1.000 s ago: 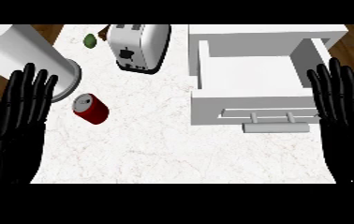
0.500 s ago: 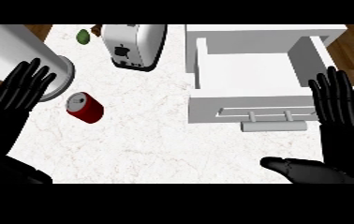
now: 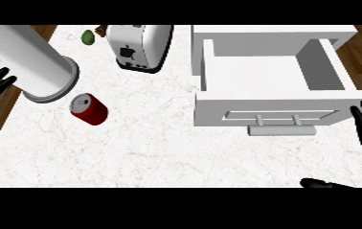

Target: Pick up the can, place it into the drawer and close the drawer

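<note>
While the drawer (image 3: 272, 86) stands pulled open on the right side of the counter (image 3: 155, 151), the can (image 3: 90, 108) stands upright well away from it, over on the left part of the white marble top. The can is red with a silver lid end turned up, and it sits just below the rim of a big white cylinder (image 3: 35, 62) that leans across the upper left corner. I cannot see anything touching the can.

The drawer is white, its inside bare and pale, and its front panel faces the near edge with a bar handle (image 3: 281, 129) sticking out below it. Behind the can, further back, a silver toaster (image 3: 140, 46) stands between the cylinder and the drawer, and a small green fruit (image 3: 88, 37) rests beside the toaster near the back edge.

Of the hands, very little shows. At the far left edge a few dark fingertips of the left hand (image 3: 4, 77) peek in beside the cylinder; whether that hand is spread or curled, I cannot tell. The right hand (image 3: 331, 184) shows as a black shape at the lower right, with another dark sliver at the right edge near the drawer front; its fingers are too cut off to judge.
</note>
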`<action>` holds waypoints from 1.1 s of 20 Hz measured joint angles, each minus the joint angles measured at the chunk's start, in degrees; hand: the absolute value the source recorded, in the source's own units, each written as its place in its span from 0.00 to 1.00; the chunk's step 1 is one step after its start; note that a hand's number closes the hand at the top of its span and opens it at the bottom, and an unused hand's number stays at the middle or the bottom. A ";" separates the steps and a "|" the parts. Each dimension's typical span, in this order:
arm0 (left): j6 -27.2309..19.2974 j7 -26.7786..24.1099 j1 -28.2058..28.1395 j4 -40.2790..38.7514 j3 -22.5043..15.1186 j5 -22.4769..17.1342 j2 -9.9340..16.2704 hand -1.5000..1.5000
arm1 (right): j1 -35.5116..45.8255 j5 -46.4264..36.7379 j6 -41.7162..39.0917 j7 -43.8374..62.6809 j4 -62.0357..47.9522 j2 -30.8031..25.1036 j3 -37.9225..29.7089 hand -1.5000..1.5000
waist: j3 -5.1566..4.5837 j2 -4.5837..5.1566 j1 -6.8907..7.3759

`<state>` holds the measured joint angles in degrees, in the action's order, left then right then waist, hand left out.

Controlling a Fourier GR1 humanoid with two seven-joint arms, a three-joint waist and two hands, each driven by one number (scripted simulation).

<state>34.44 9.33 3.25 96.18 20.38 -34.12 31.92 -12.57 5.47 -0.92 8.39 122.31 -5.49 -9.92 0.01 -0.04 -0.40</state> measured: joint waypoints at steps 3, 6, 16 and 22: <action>1.73 1.67 0.97 -1.77 1.96 -2.56 1.56 0.00 | -2.44 1.32 -1.77 -0.85 0.74 0.14 -1.24 0.00 | 0.00 -0.01 0.08; 3.38 2.00 0.13 -2.34 3.60 -3.33 1.82 0.00 | -4.60 4.22 -4.47 -2.76 0.27 -0.51 -4.34 0.00 | 0.00 -0.03 0.15; 1.80 10.95 2.71 -7.92 4.96 -13.92 3.49 0.00 | -7.00 10.05 -10.29 -4.70 -1.40 -2.05 -10.89 0.00 | 0.00 -0.01 0.04; -1.98 16.80 5.07 -8.41 3.64 -18.62 3.05 0.00 | -8.70 12.98 -13.94 -5.62 -2.00 -2.60 -14.72 0.00 | 0.00 -0.03 0.03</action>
<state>32.46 26.12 8.32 87.78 24.02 -52.74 34.96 -21.27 18.44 -14.86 2.77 120.30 -8.09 -24.64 0.01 -0.07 -0.37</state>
